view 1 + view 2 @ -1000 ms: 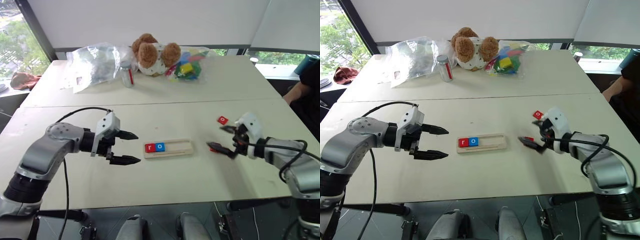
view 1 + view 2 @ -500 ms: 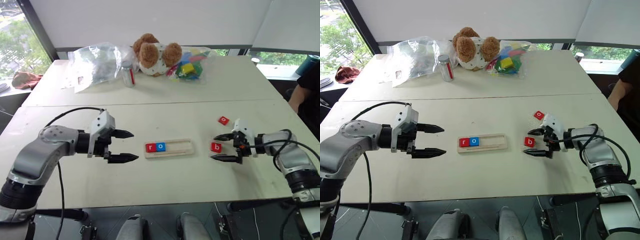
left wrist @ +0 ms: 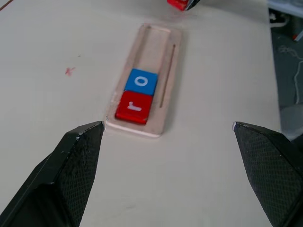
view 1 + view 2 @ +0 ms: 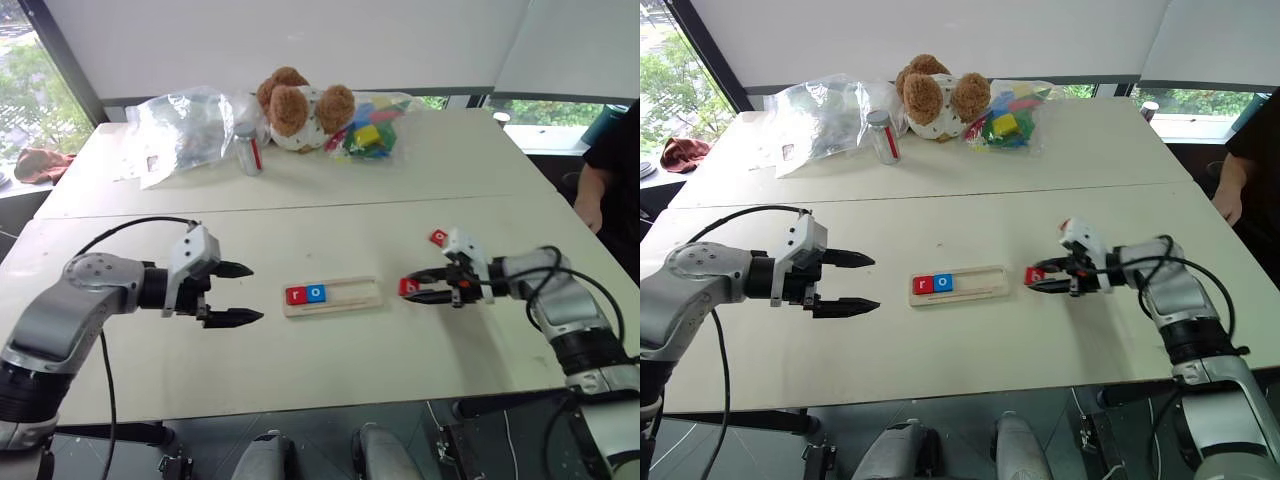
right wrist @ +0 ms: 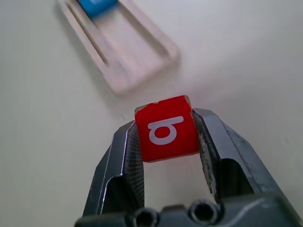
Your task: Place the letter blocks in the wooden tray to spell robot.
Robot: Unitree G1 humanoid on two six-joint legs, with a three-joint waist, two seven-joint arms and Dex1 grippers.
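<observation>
The right claw (image 5: 166, 137) has closed on the red b tile (image 5: 165, 127); left claw (image 4: 233, 293) gapes wide

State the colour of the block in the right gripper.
Red, with a white b; the right wrist view shows it best.

Readable letters on four tiles

A white lowercase "r" stands on the red tile (image 3: 134, 107) at the end of the wooden tray (image 3: 167, 80), and a white "o" on the blue tile (image 3: 141, 82) touching it. A white "b" stands on the red tile (image 5: 165, 128) clamped between the jaws of the right gripper (image 5: 164, 137). The letter on the other red tile (image 4: 439, 237) on the table (image 4: 330, 230) looks like an "o".
</observation>
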